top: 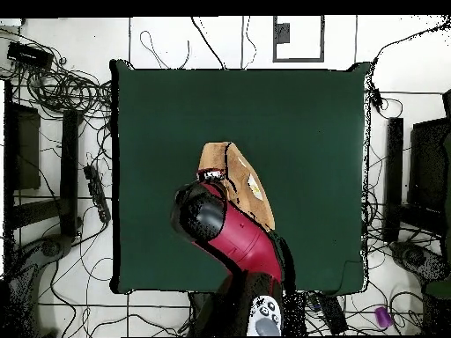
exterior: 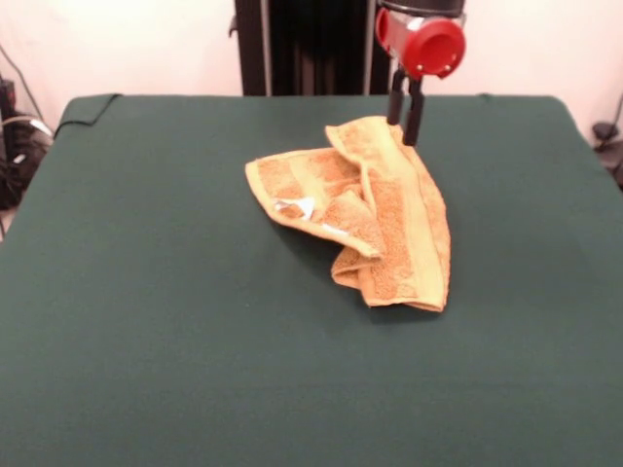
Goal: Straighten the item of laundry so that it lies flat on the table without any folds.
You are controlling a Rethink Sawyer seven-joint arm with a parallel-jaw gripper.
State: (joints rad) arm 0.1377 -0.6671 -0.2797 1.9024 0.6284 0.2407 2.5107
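The item of laundry, an orange-tan towel, lies crumpled and folded over itself slightly right of the middle of the table. A small white label shows on its left lobe. My gripper hangs from the red wrist at the towel's far edge. Its two black fingers point down with a narrow gap between them, open, their tips at the towel's rim. From overhead, the towel pokes out from under the red and black arm, which hides the gripper. The green table surrounds it.
Green cloth stretches wide on every side of the towel. In the overhead view, cables and dark equipment crowd the floor around the table. A black column stands behind the table's far edge.
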